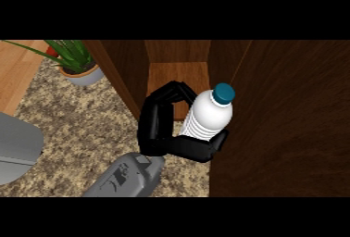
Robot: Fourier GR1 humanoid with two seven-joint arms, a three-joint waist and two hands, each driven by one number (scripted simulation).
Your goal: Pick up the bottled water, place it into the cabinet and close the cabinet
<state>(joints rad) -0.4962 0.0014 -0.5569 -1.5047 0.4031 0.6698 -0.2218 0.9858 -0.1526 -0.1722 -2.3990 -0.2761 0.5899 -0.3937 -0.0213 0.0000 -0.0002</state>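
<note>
A grey forearm rises from the lower edge, faint pale markings on it too small to read. Its left hand [164,134] curls round the bottled water [209,115], thumb under the base, fingers behind. The white ribbed bottle with its blue cap [223,93] shows no legible label and tilts at the open cabinet [176,74]. Beyond sits a potted plant [75,62] on the counter [68,125].
</note>
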